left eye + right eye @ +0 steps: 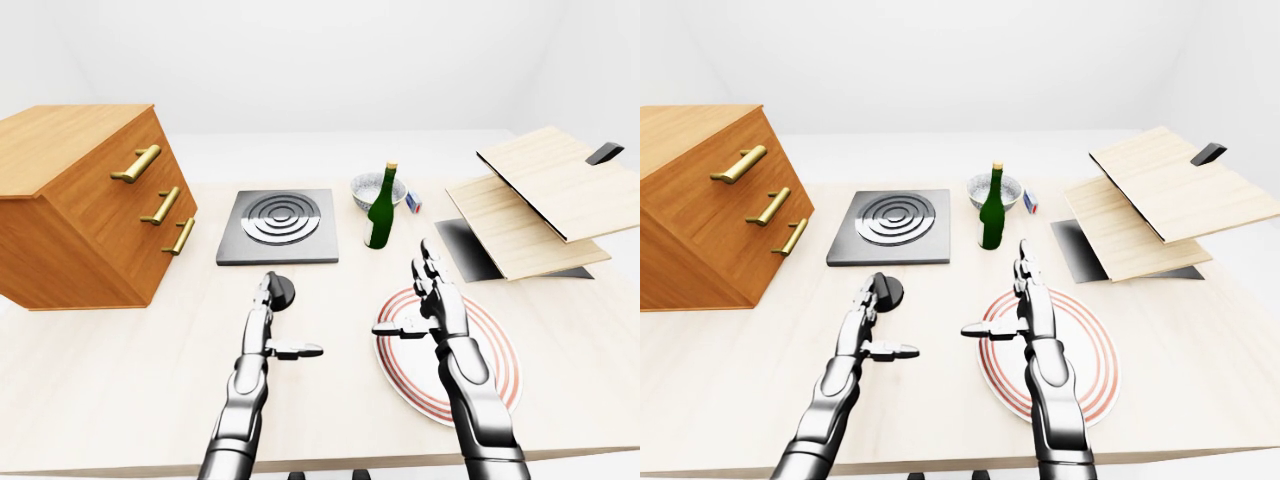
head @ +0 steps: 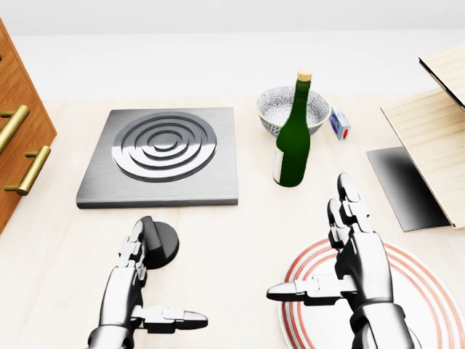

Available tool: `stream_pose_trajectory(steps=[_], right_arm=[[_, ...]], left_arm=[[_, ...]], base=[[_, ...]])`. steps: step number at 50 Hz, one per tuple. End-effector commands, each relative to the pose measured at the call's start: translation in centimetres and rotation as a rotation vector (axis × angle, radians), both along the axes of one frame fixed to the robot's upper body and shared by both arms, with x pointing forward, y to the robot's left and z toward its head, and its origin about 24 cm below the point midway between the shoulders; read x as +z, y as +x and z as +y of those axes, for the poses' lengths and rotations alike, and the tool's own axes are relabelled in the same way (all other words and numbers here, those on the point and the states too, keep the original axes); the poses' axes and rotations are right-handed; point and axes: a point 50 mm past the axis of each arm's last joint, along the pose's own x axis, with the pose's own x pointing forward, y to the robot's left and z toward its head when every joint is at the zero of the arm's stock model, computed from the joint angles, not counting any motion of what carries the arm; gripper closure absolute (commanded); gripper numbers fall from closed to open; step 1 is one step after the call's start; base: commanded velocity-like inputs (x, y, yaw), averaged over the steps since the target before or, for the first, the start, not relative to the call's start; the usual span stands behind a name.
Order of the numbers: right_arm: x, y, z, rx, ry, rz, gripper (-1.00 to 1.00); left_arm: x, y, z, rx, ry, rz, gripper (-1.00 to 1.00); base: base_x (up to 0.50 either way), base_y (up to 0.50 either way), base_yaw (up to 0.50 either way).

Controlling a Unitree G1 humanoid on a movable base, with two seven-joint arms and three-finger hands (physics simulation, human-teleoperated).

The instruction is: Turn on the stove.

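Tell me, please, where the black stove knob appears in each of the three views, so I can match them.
Head view: knob lower left of centre, partly behind the left hand fingertips.
Left-eye view: knob just left of centre.
Right-eye view: knob left of centre.
Shared landmark: the grey stove plate, directly above the knob in every view.

Place: a simulated kitchen set, plain white walls around one pale wooden table (image 1: pixel 120 380).
Cooking signs: a grey stove (image 2: pixel 161 156) with ring burner and a black knob (image 2: pixel 158 243).
Tableware: patterned bowl (image 2: pixel 280 105), green bottle (image 2: pixel 293 142), red-ringed plate (image 1: pixel 500 360).
Storage: wooden drawer chest (image 1: pixel 80 215) with brass handles.
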Motion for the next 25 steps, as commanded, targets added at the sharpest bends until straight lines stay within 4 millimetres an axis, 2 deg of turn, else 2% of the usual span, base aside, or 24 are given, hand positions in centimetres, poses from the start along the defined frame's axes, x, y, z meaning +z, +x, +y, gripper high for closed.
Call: stream_pose_trajectory(steps=[1, 10, 17, 25], right_arm=[[0.3, 0.1, -0.2, -0.005, 0.005, -0.011, -1.00], [0.5, 0.1, -0.3, -0.008, 0.008, -0.020, -1.00], [0.3, 0.2, -0.3, -0.008, 0.008, -0.014, -1.00], [0.4, 0.1, -0.3, -0.007, 0.008, -0.019, -1.00]], left_arm=[[-1.6, -1.0, -2.0, -0.076, -0.042, 0.073, -1.00], [-1.7, -0.5, -3.4, -0.114, -0.040, 0.085, -1.00], [-0.2, 0.2, -4.1, -0.132, -0.042, 0.019, -1.00], [0.5, 0.8, -5.0, -0.155, -0.042, -0.008, -1.00]], base=[[0.00, 0.00, 0.00], [0.00, 0.00, 0.00], [0.00, 0.00, 0.00], [0.00, 0.00, 0.00]])
